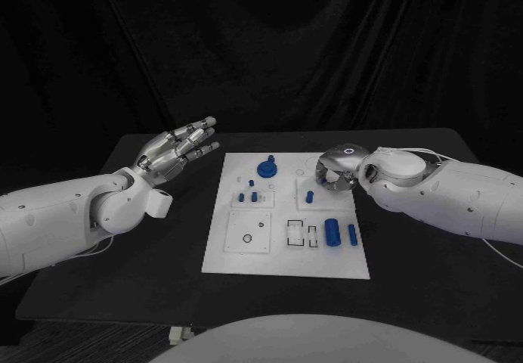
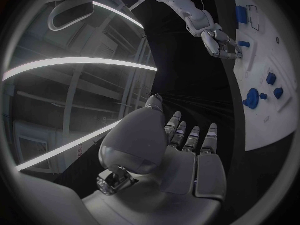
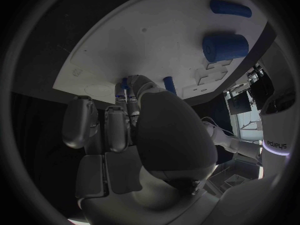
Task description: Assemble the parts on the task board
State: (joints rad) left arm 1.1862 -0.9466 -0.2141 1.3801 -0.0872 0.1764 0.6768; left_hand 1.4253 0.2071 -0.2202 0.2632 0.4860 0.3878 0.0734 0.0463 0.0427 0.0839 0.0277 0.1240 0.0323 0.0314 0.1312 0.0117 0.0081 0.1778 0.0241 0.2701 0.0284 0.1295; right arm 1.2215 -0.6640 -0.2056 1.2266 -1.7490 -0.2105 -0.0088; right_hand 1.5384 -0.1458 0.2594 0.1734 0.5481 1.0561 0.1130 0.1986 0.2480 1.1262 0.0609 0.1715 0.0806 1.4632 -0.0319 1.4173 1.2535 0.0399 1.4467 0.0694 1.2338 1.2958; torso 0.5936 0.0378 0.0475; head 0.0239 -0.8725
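Left arm in from 9 o'clock, forearm slanting up toward 1 o'clock. Left hand (image 1: 177,150) raised over the bare table (image 1: 153,249), just off the board's (image 1: 286,261) far-left corner, palm turned toward the board, fingers (image 1: 202,127) straight and spread, gripping nothing.

Right arm in from 3 o'clock, wrist bent down. Right hand (image 1: 335,171) low over the board's far-right corner; fingers (image 3: 128,97) curled down toward the white surface by a small upright blue peg (image 3: 169,84). Cannot tell whether the fingertips pinch anything or merely touch the board.

Board at the table's centre, long side running 12 to 6 o'clock. At its 12 o'clock end, a blue knobbed piece (image 1: 267,167). Below that, a cluster of short blue pegs (image 1: 247,196) left of centre, one more peg (image 1: 310,197) right of centre, just beside the right hand. Toward 5 o'clock, a blue block (image 1: 331,232) and a blue cylinder (image 1: 352,234) side by side, next to a rectangular outline. Toward 7 o'clock, a square plate with a small round hole (image 1: 246,239).
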